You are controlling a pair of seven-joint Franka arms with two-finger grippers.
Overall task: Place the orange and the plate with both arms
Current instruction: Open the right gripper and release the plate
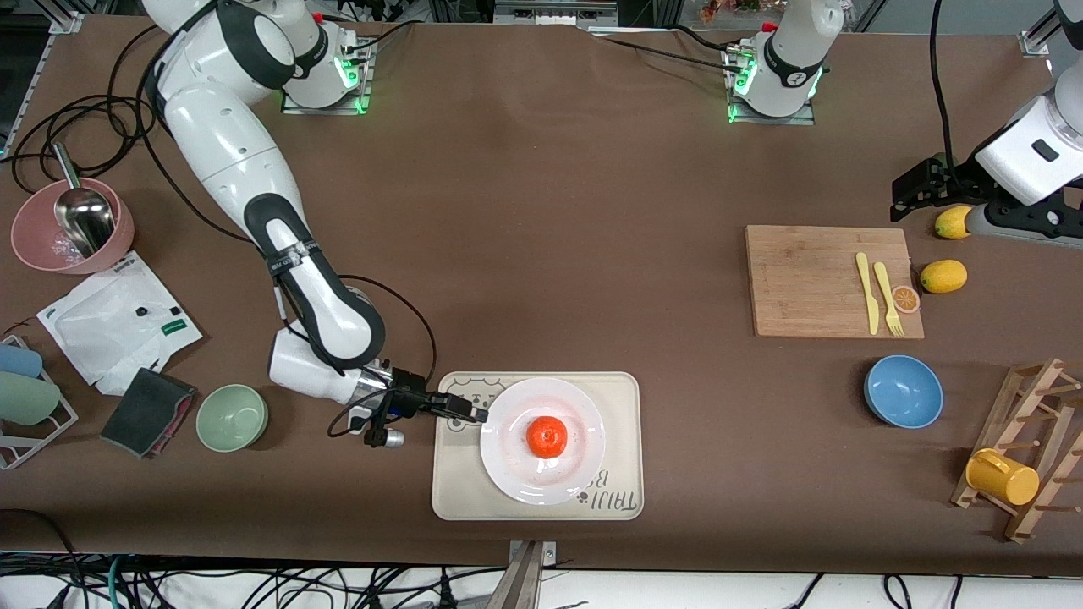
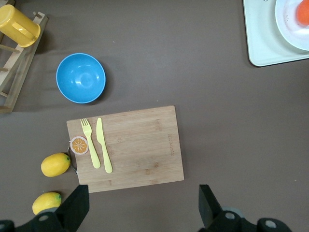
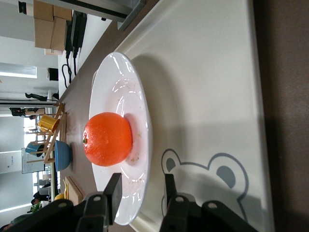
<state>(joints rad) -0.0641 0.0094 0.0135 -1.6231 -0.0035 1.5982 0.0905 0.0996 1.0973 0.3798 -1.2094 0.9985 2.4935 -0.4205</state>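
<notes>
The orange (image 1: 546, 436) sits in the middle of the white plate (image 1: 508, 461), which rests on the cream bear-printed tray (image 1: 457, 495) near the table's front edge. My right gripper (image 1: 478, 414) is open, low at the plate's rim on the side toward the right arm's end. In the right wrist view one finger (image 3: 115, 186) is over the plate (image 3: 120, 82) and the other (image 3: 170, 186) is over the tray (image 3: 203, 72), with the rim between them and the orange (image 3: 107, 139) just ahead. My left gripper (image 1: 904, 194) is open and empty, high over the table beside the cutting board (image 2: 130, 145).
The cutting board (image 1: 812, 279) carries a yellow knife, a fork and an orange slice (image 1: 905, 299). Two lemons (image 1: 943, 276) lie beside it. A blue bowl (image 1: 904, 391) and a wooden rack with a yellow mug (image 1: 1001, 477) stand nearer the front camera. A green bowl (image 1: 232, 416) sits by the right arm.
</notes>
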